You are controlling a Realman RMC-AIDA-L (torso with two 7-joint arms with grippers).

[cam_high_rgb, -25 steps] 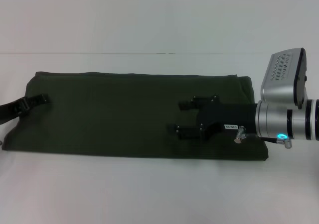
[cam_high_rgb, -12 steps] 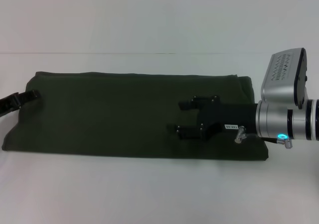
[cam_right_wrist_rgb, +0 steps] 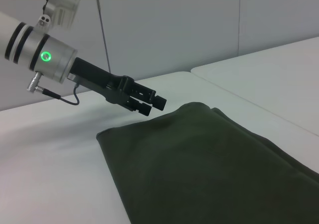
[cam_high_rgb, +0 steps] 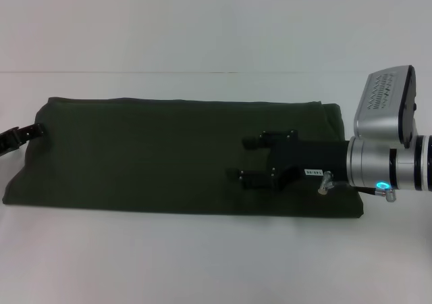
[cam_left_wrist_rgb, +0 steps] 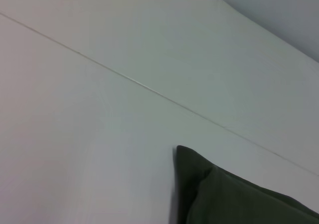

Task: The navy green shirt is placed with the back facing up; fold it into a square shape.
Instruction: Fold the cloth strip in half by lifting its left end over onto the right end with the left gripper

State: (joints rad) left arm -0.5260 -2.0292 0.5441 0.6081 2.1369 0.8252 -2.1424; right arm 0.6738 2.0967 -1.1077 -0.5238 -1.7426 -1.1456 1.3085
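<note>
The navy green shirt [cam_high_rgb: 169, 155] lies folded into a long flat rectangle across the white table, plain side up. It also shows in the right wrist view [cam_right_wrist_rgb: 209, 159], and one corner shows in the left wrist view [cam_left_wrist_rgb: 239, 199]. My right gripper [cam_high_rgb: 246, 159] hovers over the shirt's right part, open and empty, pointing left. My left gripper [cam_high_rgb: 39, 130] is at the shirt's left edge, just off the cloth. In the right wrist view the left gripper [cam_right_wrist_rgb: 153, 106] hangs above that far corner with its fingers wide apart and holds nothing.
The white table [cam_high_rgb: 202, 257] extends in front of and behind the shirt. A seam line [cam_high_rgb: 135, 72] crosses the table behind the shirt. A pale wall [cam_right_wrist_rgb: 174, 25] stands beyond the table's far end.
My left gripper has drawn back to the left, from over the shirt's left corner to just off its edge. The shirt's left edge has not changed. The right arm has not moved.
</note>
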